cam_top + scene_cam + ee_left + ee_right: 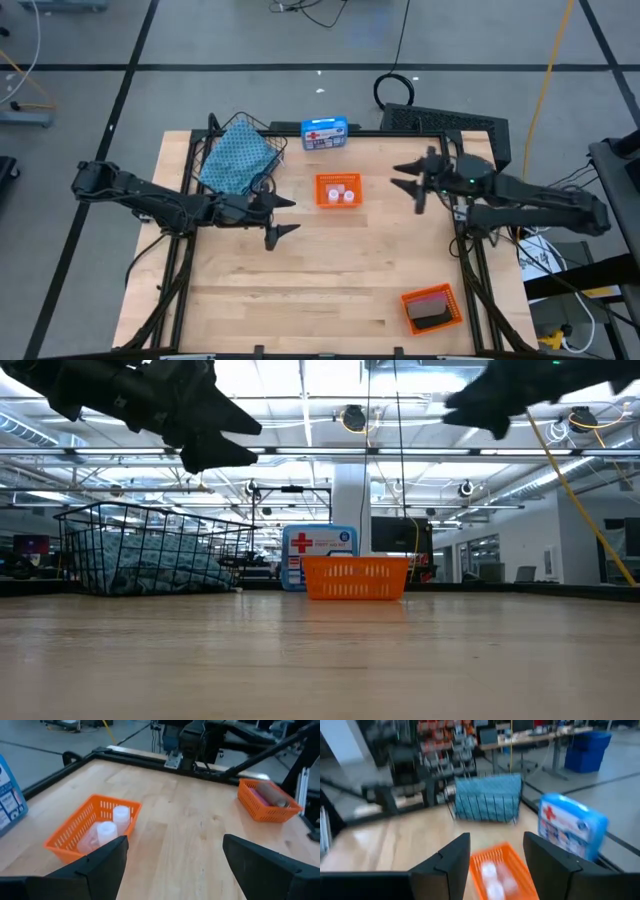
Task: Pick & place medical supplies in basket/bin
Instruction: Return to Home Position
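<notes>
Here the left gripper [282, 217] and right gripper [403, 177], both spread empty, flank the orange tray [320, 190] holding white vials [341, 193].

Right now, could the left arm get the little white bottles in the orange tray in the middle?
Probably yes. The left pincer hangs open above the table, close beside the orange tray, and nothing stands between it and the white bottles, which lie uncovered in it.
</notes>
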`<action>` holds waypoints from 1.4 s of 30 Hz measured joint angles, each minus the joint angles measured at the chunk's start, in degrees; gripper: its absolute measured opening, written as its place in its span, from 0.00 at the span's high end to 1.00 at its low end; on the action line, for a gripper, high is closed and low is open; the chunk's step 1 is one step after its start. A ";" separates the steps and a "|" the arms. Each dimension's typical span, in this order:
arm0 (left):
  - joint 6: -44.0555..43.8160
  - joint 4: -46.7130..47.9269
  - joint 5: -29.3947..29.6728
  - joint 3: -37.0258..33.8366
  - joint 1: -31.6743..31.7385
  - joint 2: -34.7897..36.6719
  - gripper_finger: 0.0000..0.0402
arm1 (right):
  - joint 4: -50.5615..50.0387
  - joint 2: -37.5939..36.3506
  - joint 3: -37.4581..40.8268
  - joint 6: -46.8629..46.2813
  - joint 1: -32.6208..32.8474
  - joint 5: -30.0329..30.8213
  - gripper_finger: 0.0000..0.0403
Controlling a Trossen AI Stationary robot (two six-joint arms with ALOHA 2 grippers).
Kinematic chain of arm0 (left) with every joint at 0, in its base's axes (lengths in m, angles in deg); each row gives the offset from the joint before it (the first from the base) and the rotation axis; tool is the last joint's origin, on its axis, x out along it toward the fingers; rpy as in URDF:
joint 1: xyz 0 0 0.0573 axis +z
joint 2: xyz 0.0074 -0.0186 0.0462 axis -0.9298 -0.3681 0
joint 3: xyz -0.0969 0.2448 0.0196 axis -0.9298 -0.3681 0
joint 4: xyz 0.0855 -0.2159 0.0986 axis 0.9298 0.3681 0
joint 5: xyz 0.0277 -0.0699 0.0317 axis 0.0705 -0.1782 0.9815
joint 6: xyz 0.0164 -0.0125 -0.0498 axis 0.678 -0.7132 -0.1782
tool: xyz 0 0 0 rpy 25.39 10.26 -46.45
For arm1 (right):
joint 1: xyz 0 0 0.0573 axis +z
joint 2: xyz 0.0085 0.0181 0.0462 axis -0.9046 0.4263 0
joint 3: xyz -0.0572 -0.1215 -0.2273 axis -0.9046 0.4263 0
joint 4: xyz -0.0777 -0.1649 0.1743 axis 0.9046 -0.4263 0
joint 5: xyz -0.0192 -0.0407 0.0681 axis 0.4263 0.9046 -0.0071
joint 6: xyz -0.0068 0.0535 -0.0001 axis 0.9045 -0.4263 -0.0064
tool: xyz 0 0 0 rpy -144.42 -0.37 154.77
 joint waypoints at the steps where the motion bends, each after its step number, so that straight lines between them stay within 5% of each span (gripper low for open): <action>1: 0.97 0.14 0.00 0.00 0.00 0.01 0.18 | -3.67 -1.84 0.00 0.99 0.00 0.02 0.57; 5: 4.50 3.28 -0.03 0.00 -0.02 2.51 0.16 | -13.70 -7.88 1.14 1.04 0.00 1.47 0.56; 18: 9.77 32.75 1.51 -0.04 -0.86 34.90 0.18 | -11.12 -23.25 11.40 -2.82 -0.02 1.70 0.56; 31: 12.09 19.38 1.25 -19.21 -3.76 61.35 0.19 | -7.07 -31.36 18.19 -2.65 0.00 1.72 0.57; 42: 11.10 16.17 1.29 -27.89 -3.77 66.05 0.20 | 5.74 -31.55 26.49 -3.11 0.00 -2.37 0.57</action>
